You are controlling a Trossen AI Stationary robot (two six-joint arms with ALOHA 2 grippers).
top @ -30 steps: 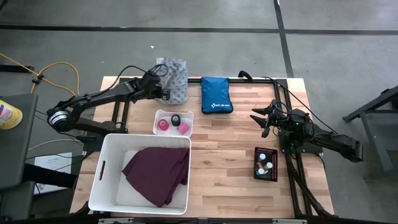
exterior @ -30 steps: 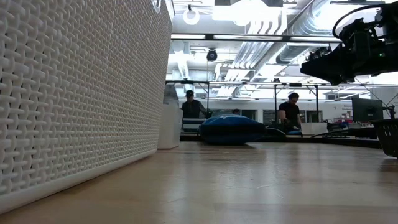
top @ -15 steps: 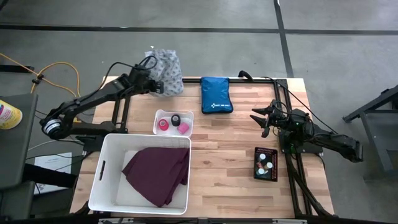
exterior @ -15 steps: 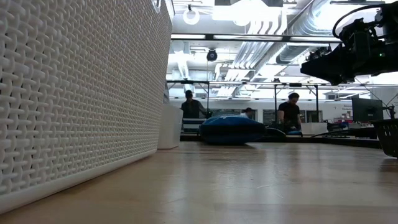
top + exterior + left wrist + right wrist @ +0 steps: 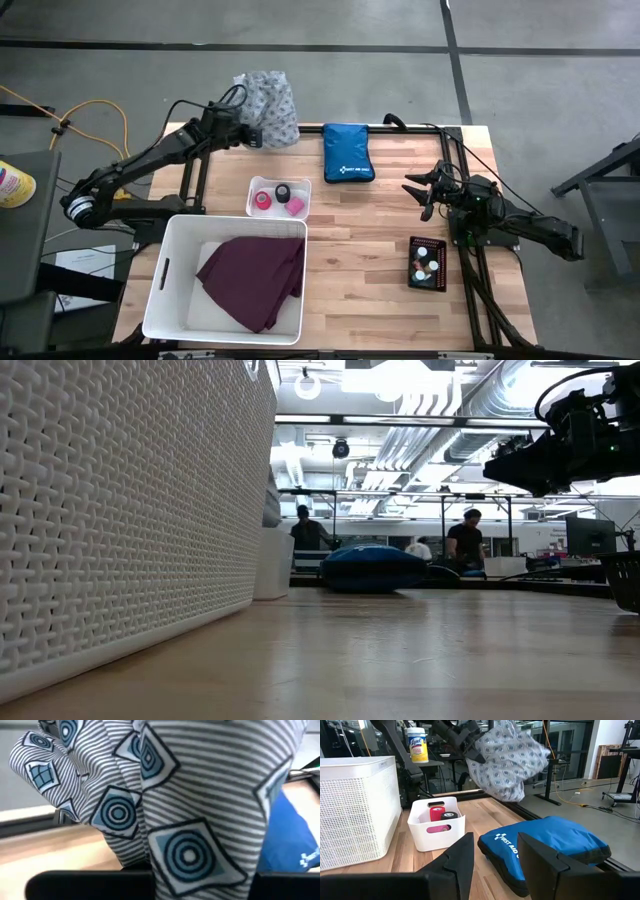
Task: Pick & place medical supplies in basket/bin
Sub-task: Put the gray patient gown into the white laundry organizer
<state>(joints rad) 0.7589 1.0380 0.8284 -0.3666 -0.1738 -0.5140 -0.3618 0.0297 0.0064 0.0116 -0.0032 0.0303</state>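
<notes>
My left gripper is shut on the grey-white patterned cloth, held up over the table's far left corner. The cloth fills the left wrist view and shows in the right wrist view. My right gripper is open and empty at the table's right side, its fingers level and pointing at the blue pouch. The purple cloth lies in the white basket. Pink and black tape rolls sit in a small white bin. Vials stand in a black tray. My left gripper pinches a bunched part of the patterned cloth between its two fingers, several folds together. The fingers come slanting from the table's left side. The cloth hangs below and beyond the gripper, slack and lifted clear of the table.
The blue zip pouch lies at the table's far middle. The small bin stands between pouch and basket. Bare wood lies at the table's middle. The basket's wall fills the low view's left. People stand in the room beyond.
My left gripper has risen and drawn back toward the table's far left corner, still shut on the patterned cloth. The cloth has come up off the table beside the pouch and now hangs clear above the corner.
</notes>
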